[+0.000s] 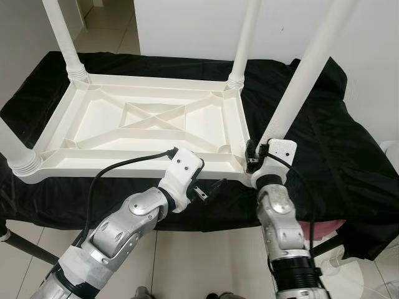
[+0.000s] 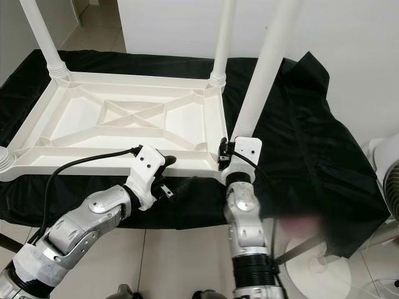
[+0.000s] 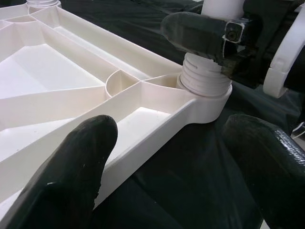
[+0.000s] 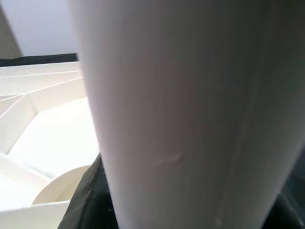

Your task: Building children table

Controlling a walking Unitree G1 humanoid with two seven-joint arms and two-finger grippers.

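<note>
Right hand (image 1: 254,157) is clamped on the near-right leg (image 1: 299,81) just above its threaded base, fingers closed around the tube. The right wrist view is mostly that white tube up close, smooth and matte.

Left hand (image 1: 209,189) is spread wide and holds nothing. It sits at the near edge of the tabletop (image 1: 149,128), just left of the same corner; in the left wrist view one finger (image 3: 66,171) overlaps the rim and the other (image 3: 267,167) is over the cloth. I can't tell whether either touches.

The tabletop is white moulded plastic, lying upside down, with ribbed underside, an X brace in the middle and round sockets at the corners. The near-right socket (image 3: 205,93) shows a ridged threaded collar seated in it. The legs are plain round tubes and stand up at all four corners: far-left (image 1: 62,34), far-right (image 1: 244,40), near-left (image 1: 12,146).

All of it rests on a desk covered with wrinkled black cloth (image 1: 324,124) that hangs off the right side. White wall behind, light tile floor (image 1: 206,261) below. A black cable (image 1: 118,171) runs along the left arm.
</note>
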